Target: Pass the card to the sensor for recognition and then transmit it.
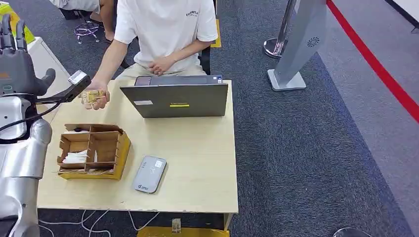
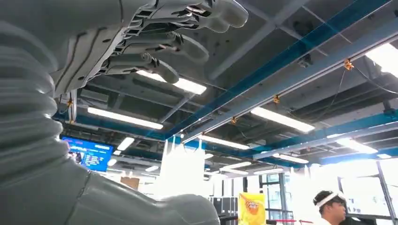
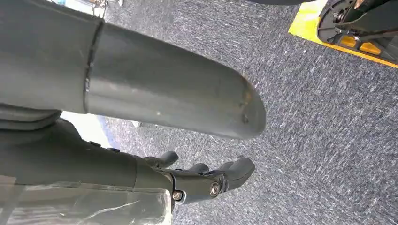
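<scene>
Office hall: grey carpet, laptop, ceiling strip lights.

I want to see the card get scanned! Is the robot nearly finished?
Looks nearly finished. The card is already in the person's hand at the table's far left corner. The robot's left hand is raised and holds nothing; the right hand hangs over the carpet. The grey sensor lies bare; I can't tell whether scanning happened.

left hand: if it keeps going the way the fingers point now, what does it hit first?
Nothing close, as far as I can tell. The left hand is raised, fingers pointing up toward the ceiling lights; no object lies between, though depth is unclear.
</scene>
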{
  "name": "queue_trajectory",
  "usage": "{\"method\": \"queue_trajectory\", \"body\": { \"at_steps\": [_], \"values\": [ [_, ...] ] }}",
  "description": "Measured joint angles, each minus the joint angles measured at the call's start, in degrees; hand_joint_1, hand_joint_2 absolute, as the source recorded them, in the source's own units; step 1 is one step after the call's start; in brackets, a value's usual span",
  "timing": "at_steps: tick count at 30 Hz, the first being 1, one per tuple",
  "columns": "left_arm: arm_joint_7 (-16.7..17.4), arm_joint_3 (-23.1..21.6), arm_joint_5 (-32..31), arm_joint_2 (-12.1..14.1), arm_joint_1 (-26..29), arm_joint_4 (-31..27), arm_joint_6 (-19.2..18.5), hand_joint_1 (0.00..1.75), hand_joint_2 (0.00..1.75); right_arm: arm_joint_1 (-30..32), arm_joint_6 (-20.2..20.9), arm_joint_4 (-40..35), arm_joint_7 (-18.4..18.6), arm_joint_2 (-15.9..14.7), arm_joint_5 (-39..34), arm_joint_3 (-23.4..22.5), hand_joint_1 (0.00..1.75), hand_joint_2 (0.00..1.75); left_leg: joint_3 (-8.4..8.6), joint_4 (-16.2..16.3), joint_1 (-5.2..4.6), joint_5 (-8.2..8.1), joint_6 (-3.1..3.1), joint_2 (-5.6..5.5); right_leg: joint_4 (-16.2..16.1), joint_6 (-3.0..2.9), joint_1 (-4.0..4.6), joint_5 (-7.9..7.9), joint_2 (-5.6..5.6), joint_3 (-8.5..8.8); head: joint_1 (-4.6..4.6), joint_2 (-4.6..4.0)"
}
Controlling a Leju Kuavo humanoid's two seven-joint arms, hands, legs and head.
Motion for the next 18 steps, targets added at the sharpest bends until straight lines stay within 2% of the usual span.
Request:
{"method": "queue_trajectory", "body": {
  "at_steps": [5, 7, 11, 15, 18],
  "values": [
    [-1.1, 0.0, 2.2, -0.4, 0.6, -0.2, -0.6, 0.0, 1.75, 0.0, -0.1, 0.0, 0.0, 0.0, -0.3, 0.0, 0.0, 0.0, 0.0, 0.0, -0.01, 0.0, 0.0, 0.0, 0.0, 0.0, -0.01, 0.0, 0.0, 0.0, 0.0, 0.0],
    [-1.9, 0.0, 3.9, -0.9, 2.3, -2.2, -2.2, 0.0, 1.75, 0.0, -0.2, 0.0, 0.0, 0.0, -1.0, 0.0, 0.0, 0.0, 0.0, 0.0, -0.02, 0.0, 0.0, 0.01, 0.0, 0.0, -0.01, 0.0, 0.01, 0.0, -0.02, 0.0],
    [-2.8, -1.5, 6.0, -2.7, 9.4, -11.5, -8.8, 0.0, 1.75, 0.0, -0.8, 0.0, 0.4, 0.0, -3.2, -0.6, 0.0, 0.0, -0.02, 0.0, -0.06, -0.04, 0.04, 0.03, 0.0, 0.02, -0.05, -0.02, 0.06, -0.01, -0.02, 0.0],
    [-3.3, -8.2, 4.4, -1.8, 20.8, -25.4, -21.9, 0.0, 1.75, 0.1, -1.6, 0.0, 0.4, 0.1, -5.8, -2.3, 0.0, 0.0, -0.1, 0.0, -0.09, -0.13, 0.08, 0.1, 0.0, 0.03, -0.08, -0.04, 0.13, -0.03, 0.0, 0.0],
    [-3.3, -8.2, 4.4, -1.8, 20.8, -25.4, -21.9, 0.0, 1.75, 0.1, -1.6, 0.0, 0.4, 0.1, -5.8, -2.3, 0.0, 0.0, -0.1, 0.0, -0.09, -0.13, 0.08, 0.1, 0.0, 0.03, -0.08, -0.04, 0.13, -0.03, 0.0, 0.0]
  ]
}}
